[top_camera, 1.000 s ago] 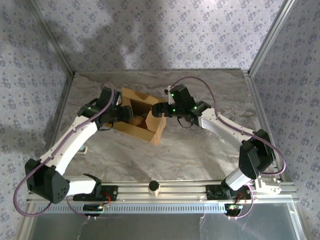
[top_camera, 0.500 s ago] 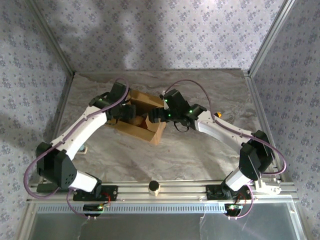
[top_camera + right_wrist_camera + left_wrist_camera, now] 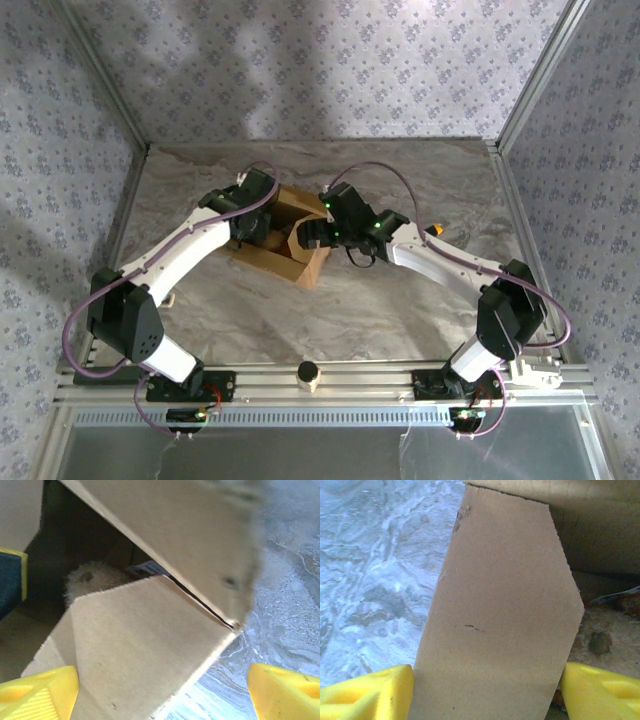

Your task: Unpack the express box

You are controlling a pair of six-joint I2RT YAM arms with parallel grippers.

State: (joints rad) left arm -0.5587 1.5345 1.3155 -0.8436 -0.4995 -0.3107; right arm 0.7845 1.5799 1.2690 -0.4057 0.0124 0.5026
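Observation:
The express box [image 3: 281, 243], a tan carton with its flaps open, lies on the marble table between both arms. My left gripper [image 3: 262, 222] hangs over its left part, open. In the left wrist view one upright flap [image 3: 505, 610] spans the gap between its yellow fingers [image 3: 370, 692], and a fuzzy brown toy [image 3: 600, 640] shows inside the box. My right gripper [image 3: 303, 235] is at the box's right end, also open. Under it lie a flap [image 3: 135, 645] and the dark inside of the box, with the plush toy [image 3: 87, 580] in it.
A small orange object [image 3: 437, 229] lies just behind the right arm. A short cylinder [image 3: 308, 373] stands on the front rail, and a small white piece [image 3: 168, 298] sits at the table's left edge. Metal frame posts and papered walls close in the back and sides.
My left gripper has turned but stayed over the box. My right gripper has hardly moved. Neither gripper's opening has changed.

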